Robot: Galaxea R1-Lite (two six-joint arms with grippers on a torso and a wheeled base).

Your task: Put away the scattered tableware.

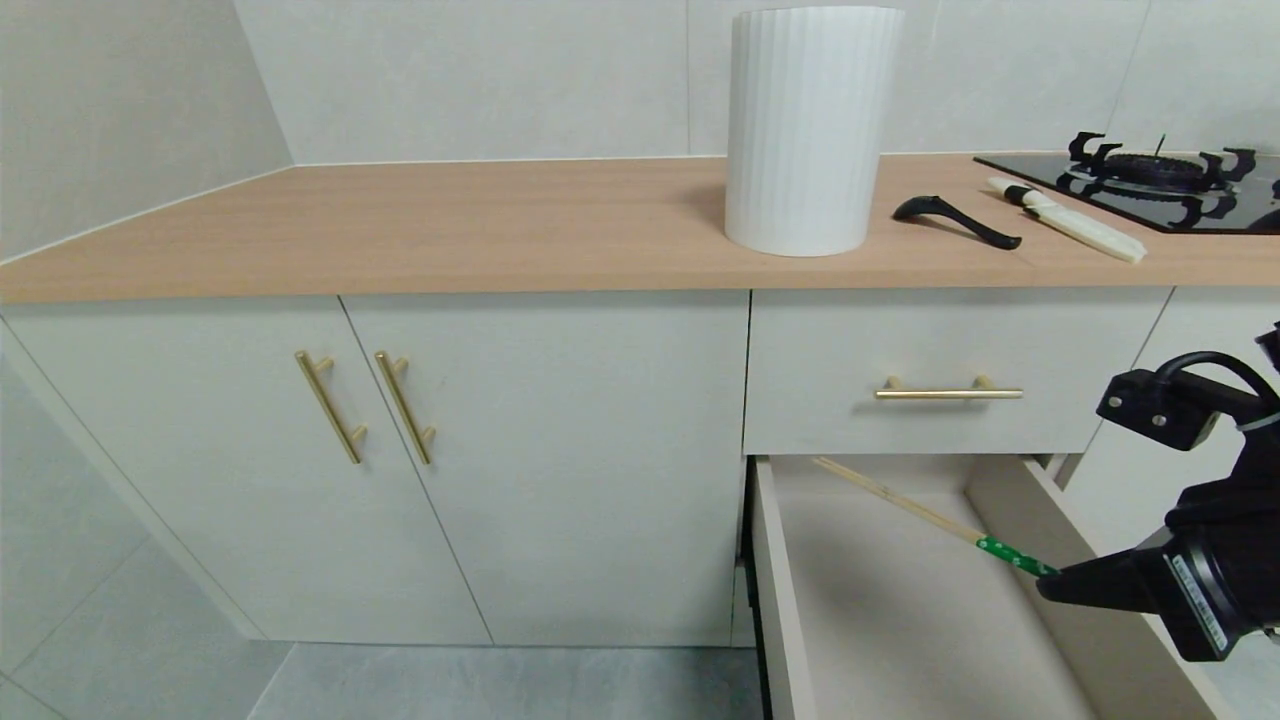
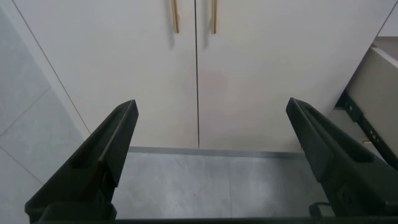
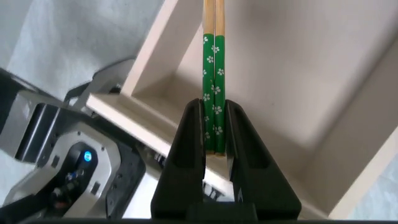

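**Partly done: chopsticks were held over the open drawer**

1. Progress. The pair of chopsticks (image 1: 925,513) had not yet been released. The right jaws were clamped on the green, flower-patterned ends, just above the right side wall of the open lower drawer (image 1: 775,580). No other tableware was visible inside the drawer. Two items lay on the table (image 1: 450,230), near the stove: a black-handled utensil (image 1: 955,220) and a white knife (image 1: 1068,220). Both lay beside a tall white ribbed container (image 1: 805,130). By judgement, the chopsticks were the first item being stowed, and these two items were left to collect.

2. Orientation. The two sticks lay side by side and parallel. Their long axis ran diagonally across the drawer, from the jaws at its right side toward its rear left corner. The bare wooden tips pointed away from the robot, toward the back, below the closed upper drawer front. Contact between the tips and the drawer floor could not be confirmed.

3. Left arm. The left jaws stood wide apart and held nothing. They faced the closed cabinet doors (image 2: 199,68) and the floor.
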